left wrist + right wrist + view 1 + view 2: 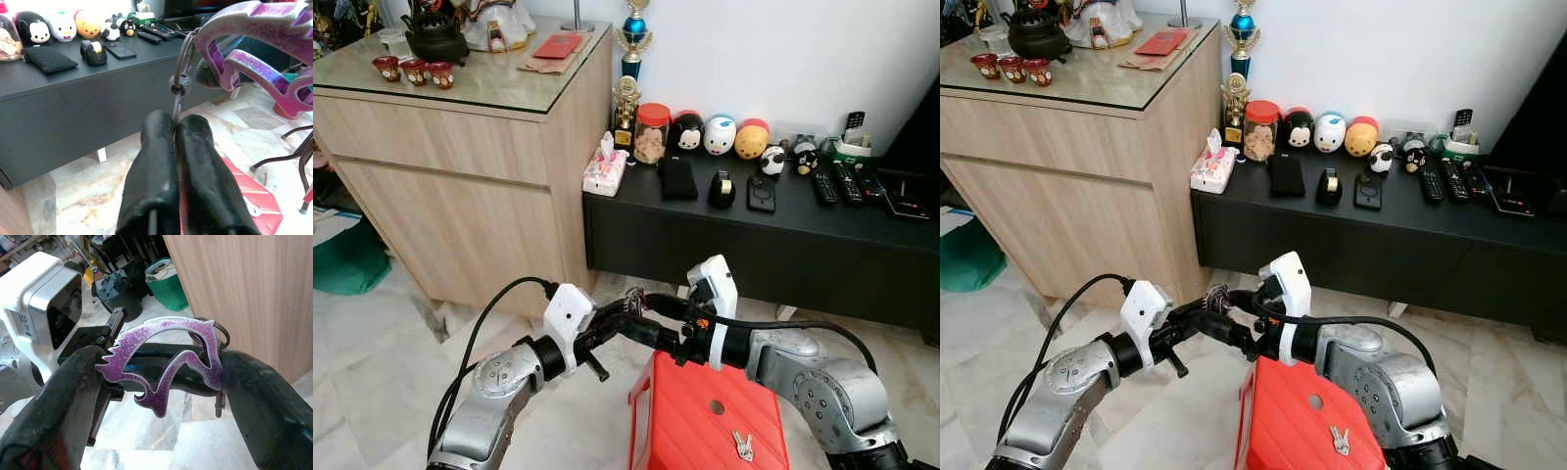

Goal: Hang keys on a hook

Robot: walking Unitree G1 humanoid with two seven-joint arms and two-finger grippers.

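Between the two arms, low in front of the robot, a key ring (182, 63) with a purple horse-shaped keychain (168, 360) is being passed from one gripper to the other. From the left wrist view the left gripper (175, 128) is seen pressed closed, with the ring's thin metal pinched between its fingertips. From the right wrist view the right gripper (161, 367) is seen set wide apart around the purple charm, each finger (254, 382) touching one end of it, so the charm appears to be braced rather than squeezed. For this handover to go well, one firm hold should be kept until the other is secure, and the ring's loop should be left free and facing outward, since it is the loop that must go over a hook. Below the grippers a red stool (705, 431) is seen on the marble floor, and a second small set of keys (742, 446) lies on its seat. Farther off, a black low cabinet (754, 245) and a wooden sideboard (460, 196) stand against the wall; no hook can be made out.
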